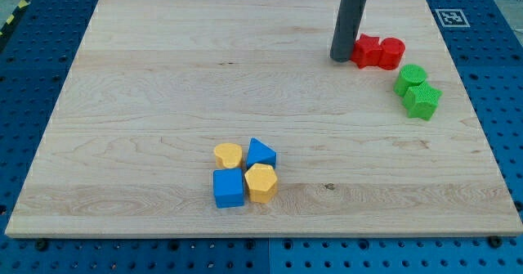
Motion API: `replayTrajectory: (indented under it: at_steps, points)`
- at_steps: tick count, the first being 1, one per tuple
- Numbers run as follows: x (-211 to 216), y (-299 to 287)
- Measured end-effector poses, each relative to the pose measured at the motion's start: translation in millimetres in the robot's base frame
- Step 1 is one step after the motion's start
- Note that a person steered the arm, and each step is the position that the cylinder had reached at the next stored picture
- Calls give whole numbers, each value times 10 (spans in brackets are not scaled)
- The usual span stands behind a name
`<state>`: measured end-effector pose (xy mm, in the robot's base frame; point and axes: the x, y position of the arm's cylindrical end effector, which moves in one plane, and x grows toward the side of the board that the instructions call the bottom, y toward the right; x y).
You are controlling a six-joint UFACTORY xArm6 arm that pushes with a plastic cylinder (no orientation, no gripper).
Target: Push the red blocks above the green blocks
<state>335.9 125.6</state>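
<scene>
Eight blocks on the wooden desk [163, 102], in two clusters. Far right: two red blocks touching side by side, a red star-like block [367, 51] on the left and a red cylinder [392, 53] on the right. Just near and right of them sit two green blocks, a green cylinder [411, 78] touching a green star-like block [422, 101] on its near side. Red cylinder and green cylinder lie close, contact uncertain. The arm carries a plain dark rod as its tool, nothing to open or close and nothing held; its tip [340, 58] stands on the desk right against the left side of the red star-like block. Near centre: a yellow heart block [228, 154], blue triangular block [261, 153], blue cube [229, 188] and yellow hexagonal block [261, 182] packed together, well apart from the tip.
</scene>
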Motion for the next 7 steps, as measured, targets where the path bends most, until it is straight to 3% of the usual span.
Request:
replayTrajectory:
  at_steps: [1, 3, 6, 7]
  points:
    - [-170, 32]
    - [300, -253]
    - [8, 504]
    - [-20, 420]
